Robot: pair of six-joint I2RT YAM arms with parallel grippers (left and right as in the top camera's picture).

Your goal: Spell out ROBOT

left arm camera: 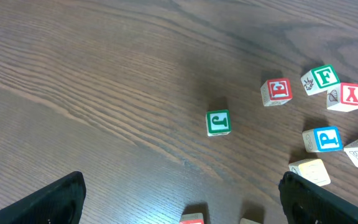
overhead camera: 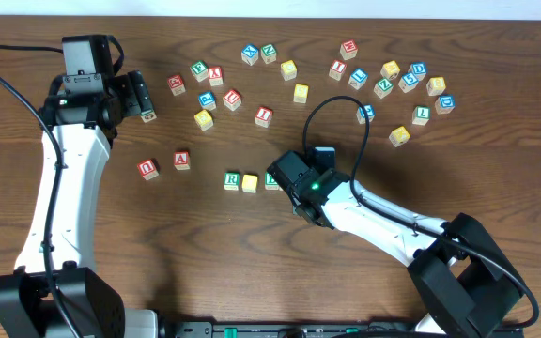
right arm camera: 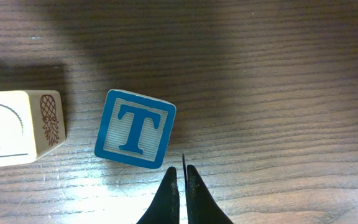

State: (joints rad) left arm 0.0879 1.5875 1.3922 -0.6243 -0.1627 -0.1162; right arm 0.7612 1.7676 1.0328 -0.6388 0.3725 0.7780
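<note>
One cubic T block (right arm camera: 135, 129) sits on a wood-grained table (right arm camera: 278, 74).

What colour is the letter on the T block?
Blue, on the blue-framed wooden T block; clearest in right wrist view.

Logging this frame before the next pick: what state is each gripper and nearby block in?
T block: lying flat, T face up, slightly askew, not gripped.
cream block: lying flat, beside the T block, a gap between them.
R block: lying flat, letter up.
left gripper: open, empty.
right gripper: shut, empty, tips beside the T block.
</note>
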